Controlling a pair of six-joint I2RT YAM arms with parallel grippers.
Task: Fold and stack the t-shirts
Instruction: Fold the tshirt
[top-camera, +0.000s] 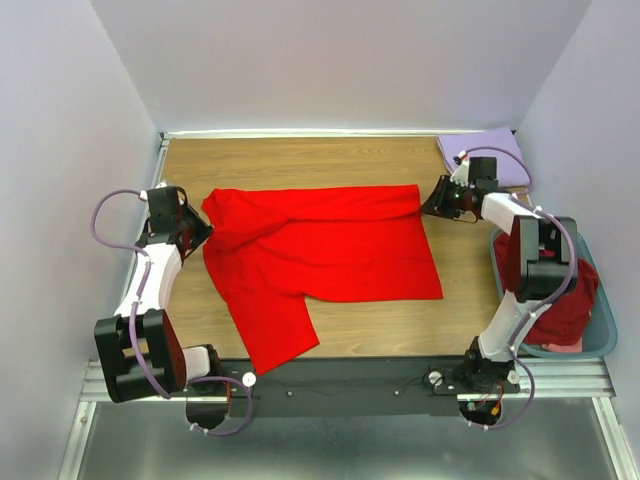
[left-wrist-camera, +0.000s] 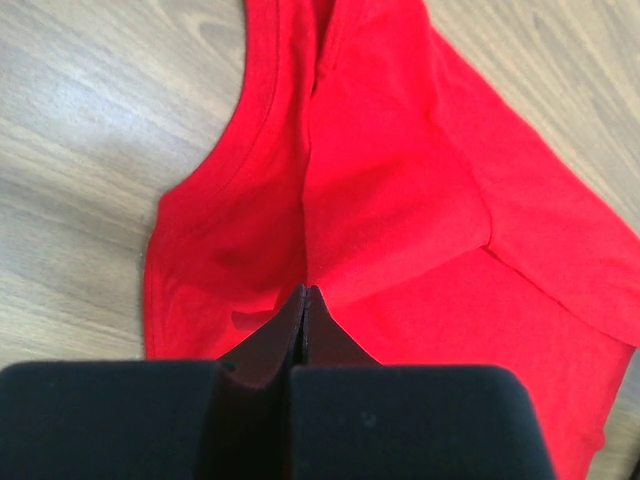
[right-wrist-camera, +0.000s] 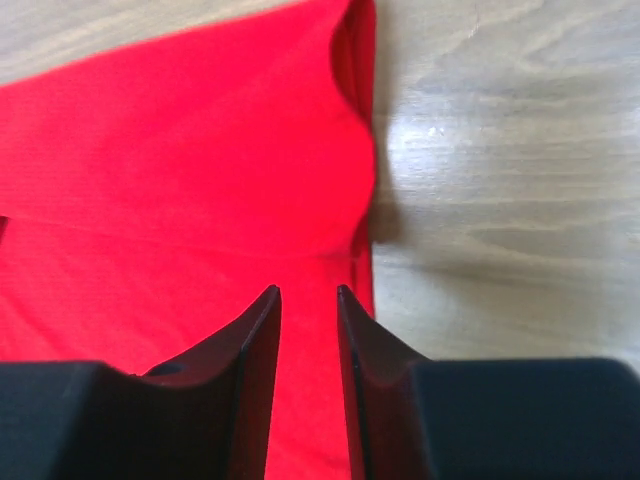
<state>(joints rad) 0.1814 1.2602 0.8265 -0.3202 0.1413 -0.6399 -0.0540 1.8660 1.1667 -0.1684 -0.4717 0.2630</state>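
Nearest the arm bases, one sleeve (top-camera: 278, 335) of the bright red t-shirt (top-camera: 340, 260) points toward the near edge of the table (top-camera: 400, 330), unfolded; level with it on the right, the teal basket (top-camera: 600, 345) holds the maroon t-shirts (top-camera: 570, 300) in a heap, not yet dealt with; further in, the red shirt's body lies flat across the middle of the wood, collar end to the left, hem end to the right; at the collar end the left gripper (top-camera: 196, 232) is pressed shut, and in its wrist view creases in the cloth run up to the closed tips, so it appears to pinch the shoulder by the neckline; at the hem end the right gripper (top-camera: 437, 200) sits over the far right corner with its jaws a narrow way apart, and its wrist view shows cloth lying below the gap, not between the fingers, so it holds nothing; along the far edge a band of cloth (top-camera: 330, 200) is doubled over toward the middle; beyond it, in the far right corner, the pale lavender t-shirt (top-camera: 490, 150) lies folded, apart from the red one. By the look of things, the step in hand is the first lengthwise fold of the red shirt, laid down at the right end and not yet let go at the left; the next move calls for the left jaws to part and lift clear without dragging the fold, then for the near edge and sleeve to be folded inward without bunching the soft cloth.
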